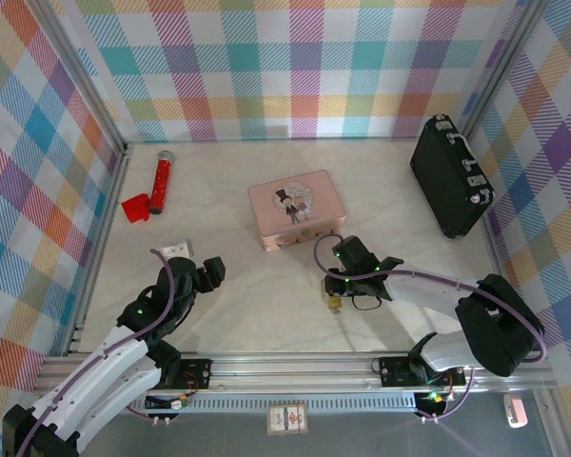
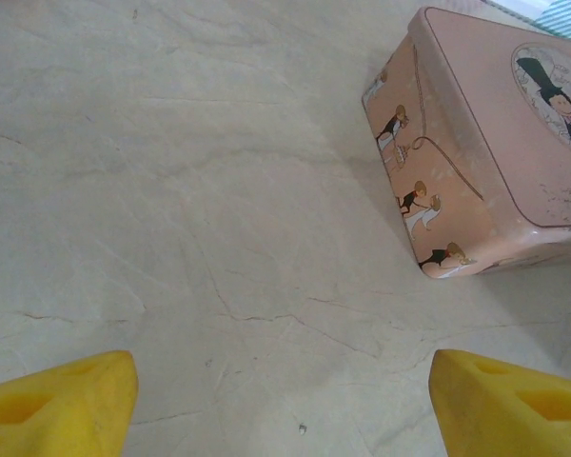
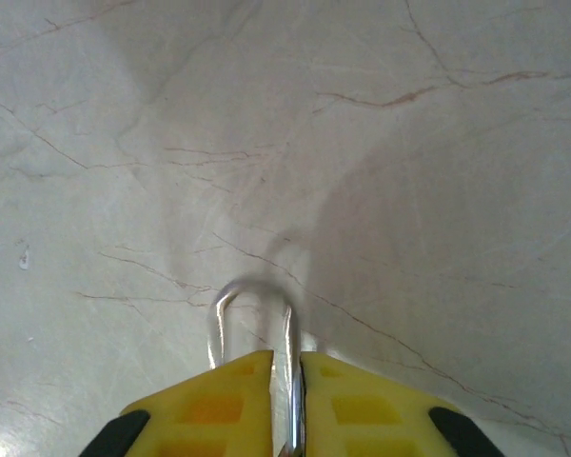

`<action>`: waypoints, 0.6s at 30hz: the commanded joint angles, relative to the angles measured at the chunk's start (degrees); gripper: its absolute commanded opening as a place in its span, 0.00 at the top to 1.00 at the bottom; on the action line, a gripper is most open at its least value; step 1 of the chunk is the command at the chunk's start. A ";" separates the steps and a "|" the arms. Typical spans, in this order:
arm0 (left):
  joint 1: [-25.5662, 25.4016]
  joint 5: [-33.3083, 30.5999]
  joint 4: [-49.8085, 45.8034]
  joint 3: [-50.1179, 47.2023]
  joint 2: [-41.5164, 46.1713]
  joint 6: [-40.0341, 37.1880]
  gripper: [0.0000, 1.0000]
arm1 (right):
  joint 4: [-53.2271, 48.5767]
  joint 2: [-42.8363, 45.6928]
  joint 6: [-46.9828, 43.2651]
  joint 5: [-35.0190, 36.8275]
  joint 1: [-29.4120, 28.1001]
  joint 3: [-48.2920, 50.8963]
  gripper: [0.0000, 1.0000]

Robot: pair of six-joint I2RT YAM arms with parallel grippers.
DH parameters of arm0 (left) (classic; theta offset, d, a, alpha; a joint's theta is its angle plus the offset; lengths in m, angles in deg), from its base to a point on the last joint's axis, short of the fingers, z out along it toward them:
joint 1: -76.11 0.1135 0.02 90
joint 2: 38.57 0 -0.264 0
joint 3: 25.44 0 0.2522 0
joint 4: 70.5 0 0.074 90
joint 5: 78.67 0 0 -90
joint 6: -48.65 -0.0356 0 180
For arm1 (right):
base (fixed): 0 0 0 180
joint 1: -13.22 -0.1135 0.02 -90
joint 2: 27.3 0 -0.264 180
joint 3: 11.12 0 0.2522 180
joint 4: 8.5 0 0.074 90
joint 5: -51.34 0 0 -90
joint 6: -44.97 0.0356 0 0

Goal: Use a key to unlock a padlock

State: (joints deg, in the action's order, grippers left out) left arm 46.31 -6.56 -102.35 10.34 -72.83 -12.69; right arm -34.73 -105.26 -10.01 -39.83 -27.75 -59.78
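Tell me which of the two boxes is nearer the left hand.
The pink tin box with the cartoon lid, just beyond the left hand; the black case with silver latches stands far off by the right wall.

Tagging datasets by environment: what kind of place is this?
Probably a lab robot test cell: aluminium frame, plaid backdrop walls, and staged props like the pink tin on a marble-look tabletop.

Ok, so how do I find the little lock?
Start at the pink tin in the middle of the table. Just in front of it, toward the arms, the right gripper pinches the padlock. It is the only tiny brass thing with a silver loop.
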 commanded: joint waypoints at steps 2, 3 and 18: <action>0.45 -1.66 -0.22 2.50 -0.27 -1.38 0.20 | -0.33 0.81 -0.80 -0.26 -0.41 -1.24 0.81; 0.45 -1.71 -0.05 2.50 -0.34 -1.34 0.20 | -0.43 1.10 -0.75 -0.16 -0.43 -1.15 0.81; 0.45 -5.29 0.27 5.41 -0.29 -6.51 0.18 | -10.59 8.92 -8.38 10.82 -0.36 -8.14 0.71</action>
State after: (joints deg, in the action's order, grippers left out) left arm 46.31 -8.81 -102.32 12.92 -74.08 -15.83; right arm -40.92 -99.03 -13.81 -34.76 -27.75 -63.91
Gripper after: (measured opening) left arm 0.816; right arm 0.279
